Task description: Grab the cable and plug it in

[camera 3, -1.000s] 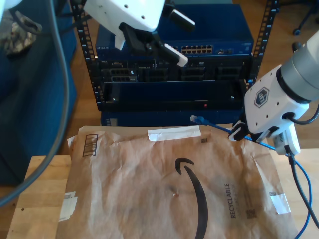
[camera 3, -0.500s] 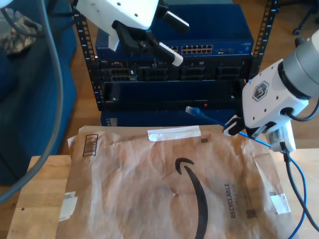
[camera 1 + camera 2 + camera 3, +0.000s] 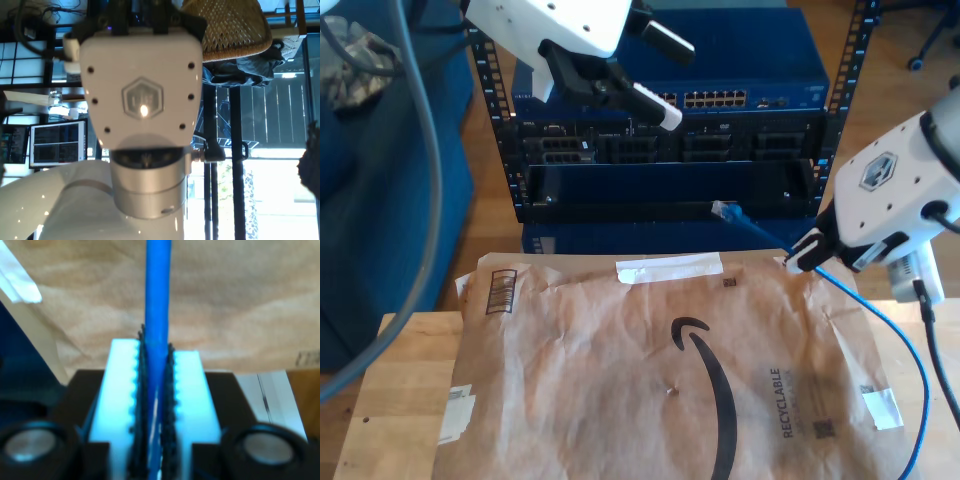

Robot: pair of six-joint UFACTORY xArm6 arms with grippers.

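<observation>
Now my second gripper [image 3: 807, 253] is clenched on the cable [image 3: 765, 238], whose free length runs straight out from the jaws, plug [image 3: 724, 210] leading, toward the rack [image 3: 660, 150] above the paper mailer [image 3: 670, 370]; my first gripper is open and empty.

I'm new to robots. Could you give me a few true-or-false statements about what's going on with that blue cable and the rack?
1. My second gripper is shut on the cable. True.
2. The cable's plug is already seated in the rack. False: it hangs free in front of it.
3. The brown paper mailer lies on the wooden table. True.
4. The cable is red. False: it is bright blue.
</observation>
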